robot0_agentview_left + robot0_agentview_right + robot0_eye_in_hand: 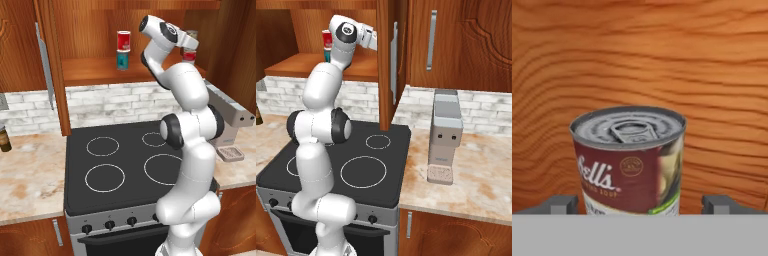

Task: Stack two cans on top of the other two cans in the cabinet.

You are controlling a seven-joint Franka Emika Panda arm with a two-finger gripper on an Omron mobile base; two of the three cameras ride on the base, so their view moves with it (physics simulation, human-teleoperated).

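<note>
While the arm is reaching up into the open reddish-brown wall cabinet, a soup can with a dark red upper label and white lower part is standing upright in the hand view, its long axis vertical and its silver pull-tab lid facing up, the lettering on the label reading level. This can is sitting between the two dark fingertips, which are standing wide apart on either side of it with a clear gap at each flank; the jaws are spread open and are not pressing on the can. Behind it the wooden back wall of the cabinet is running across the view.

In the left base view, a red can with a white band is standing upright on top of a teal-blue can, the pair forming one stack on the cabinet shelf, left of the arm. By the hand, near the right end of the shelf, a silver-grey can is showing above a red-and-white can, both partly hidden by the wrist. That is making four cans counted, in two stacks. The cabinet door is hanging open. Below, a black stovetop with four ring burners is lying between stretches of marble tabletop, and a grey appliance is standing on the tabletop.
</note>
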